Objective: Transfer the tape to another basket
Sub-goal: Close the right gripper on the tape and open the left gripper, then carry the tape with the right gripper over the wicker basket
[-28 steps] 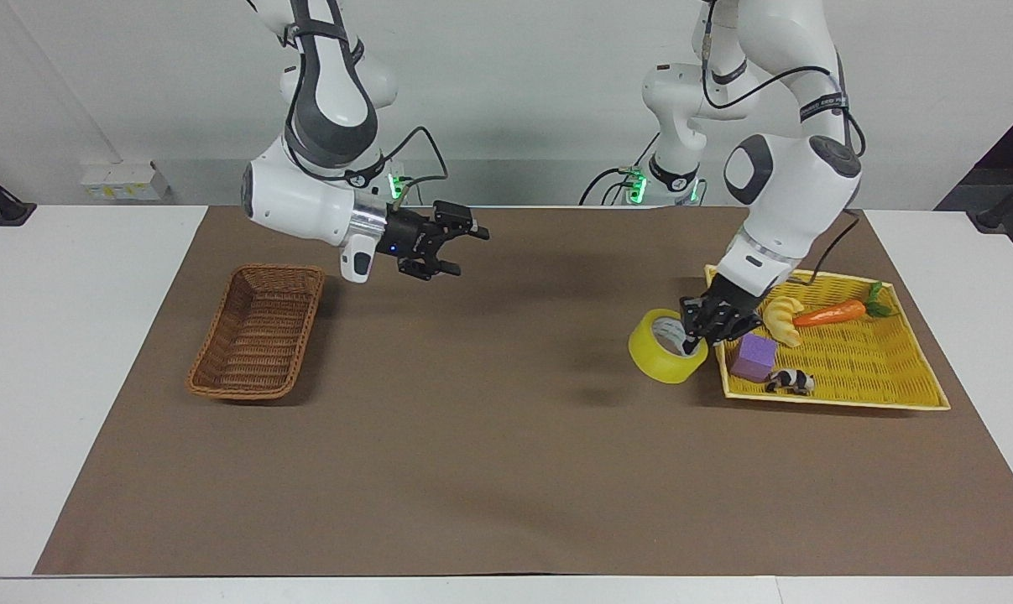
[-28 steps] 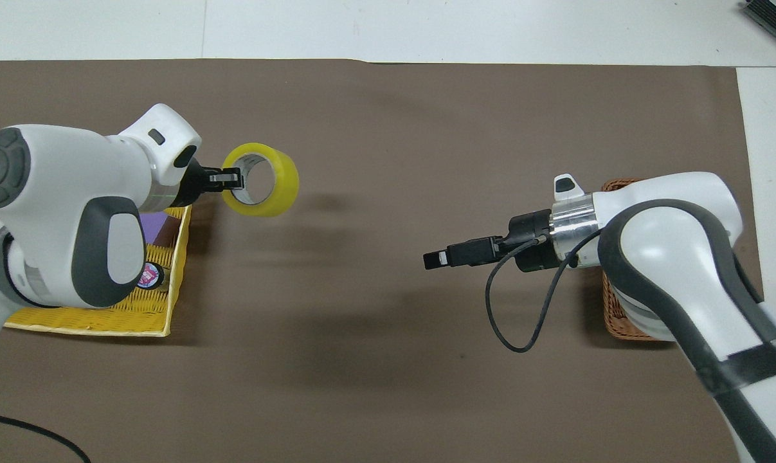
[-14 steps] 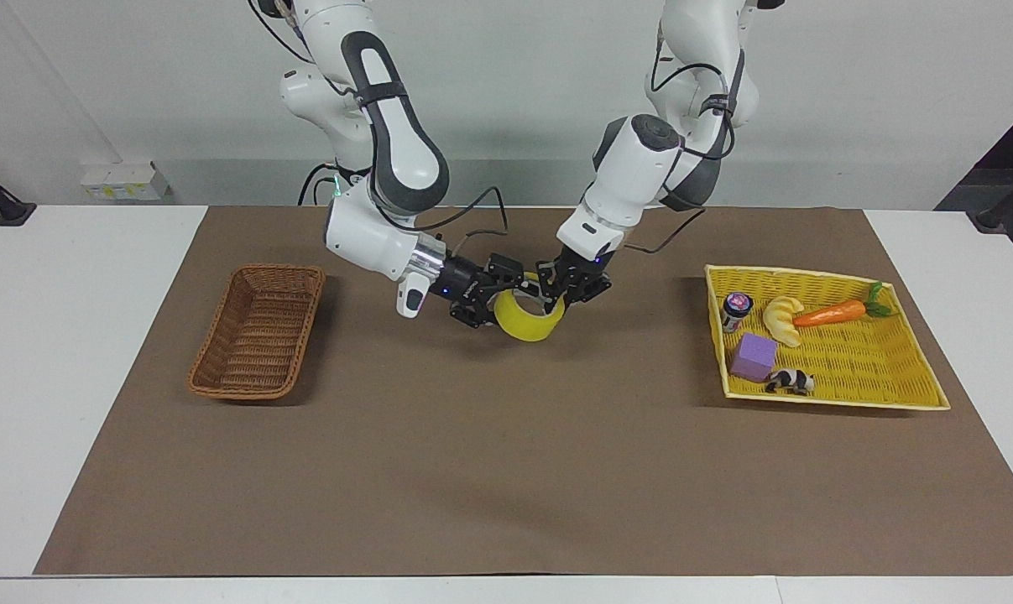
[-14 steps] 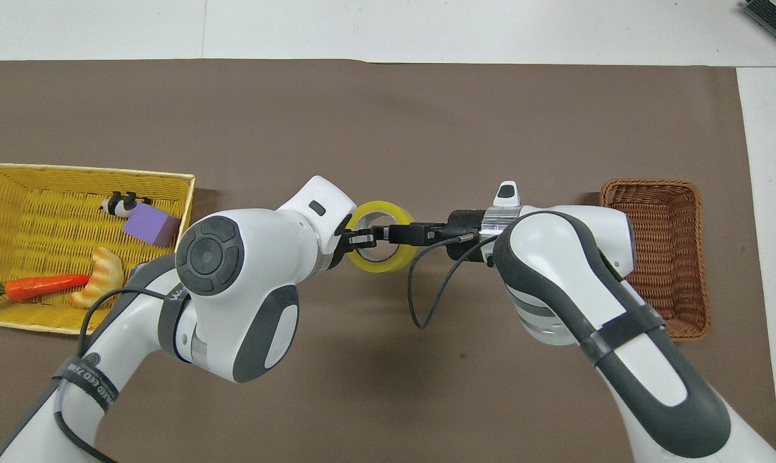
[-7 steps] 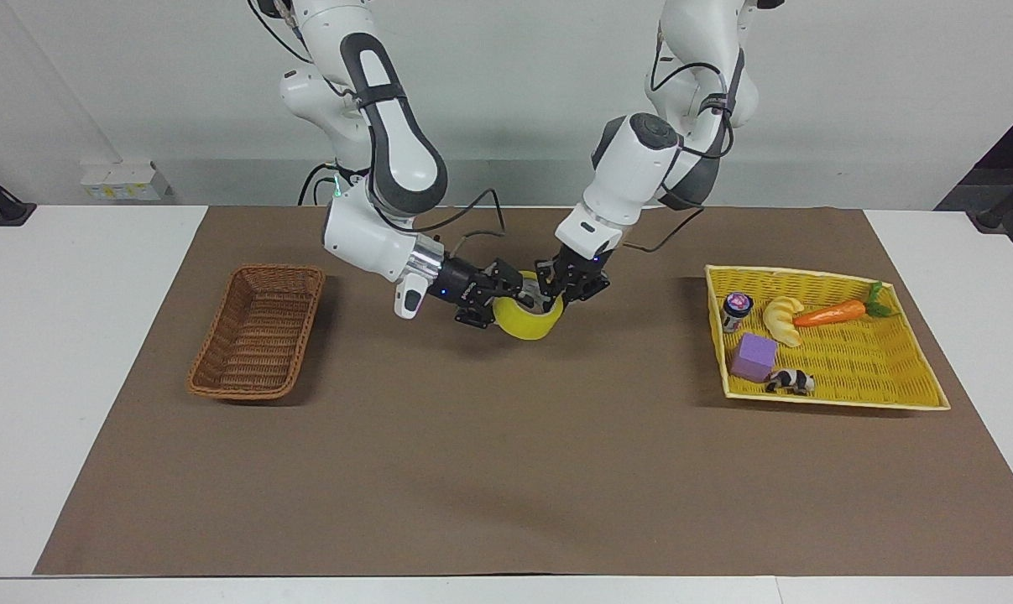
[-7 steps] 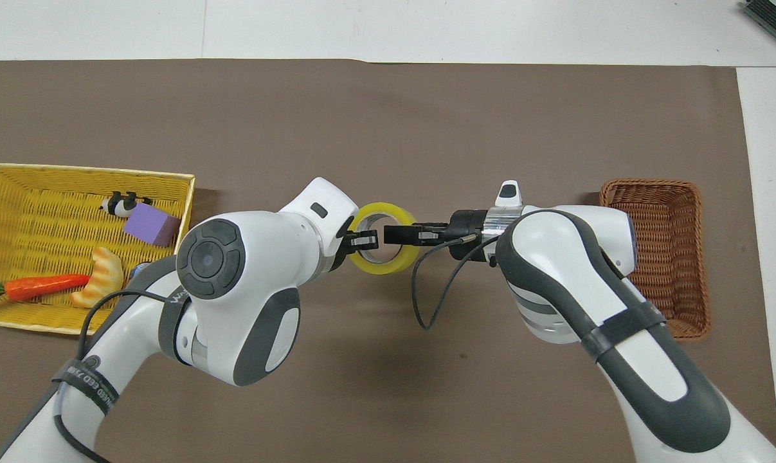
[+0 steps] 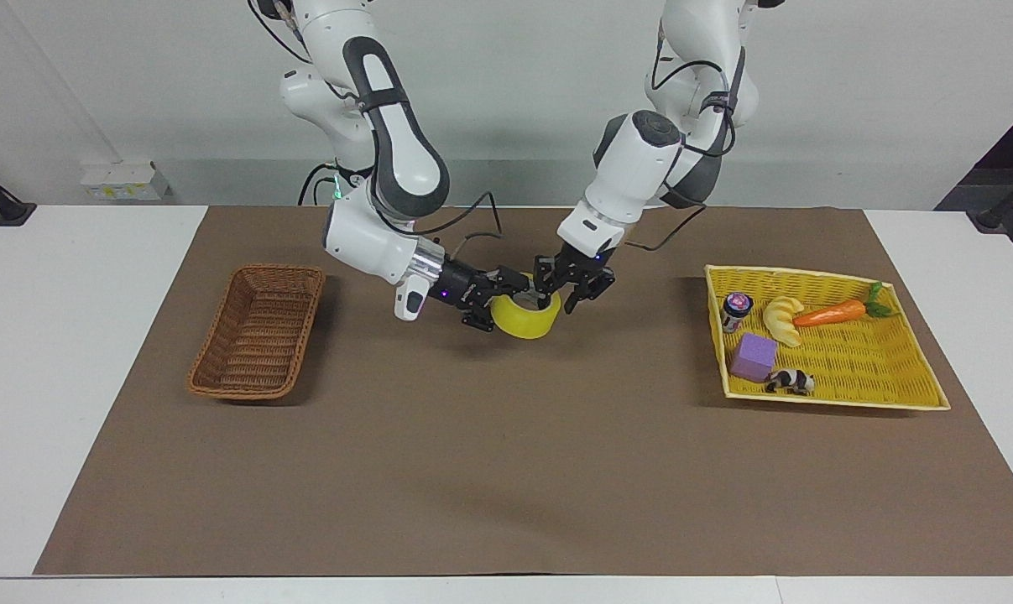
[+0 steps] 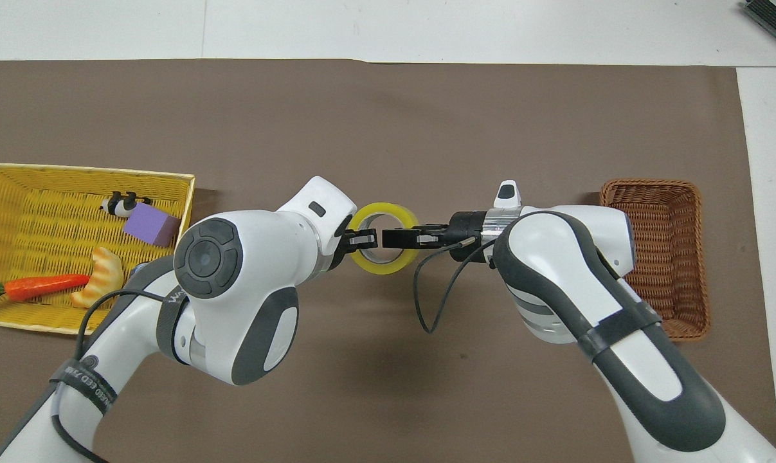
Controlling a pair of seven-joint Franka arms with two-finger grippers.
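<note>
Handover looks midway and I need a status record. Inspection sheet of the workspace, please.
Surface: brown mat on white table.
Job's things: tape held up over mid-mat; brown basket empty, toward the right arm's end.
Clutter: carrot, banana toy, purple block, panda figure and small jar, all in yellow basket.
Hands: right hand shut on the tape's rim; left hand at the tape, grip unclear.
Cables: black loop at the right wrist.
Surroundings: white wall, socket box.
</note>
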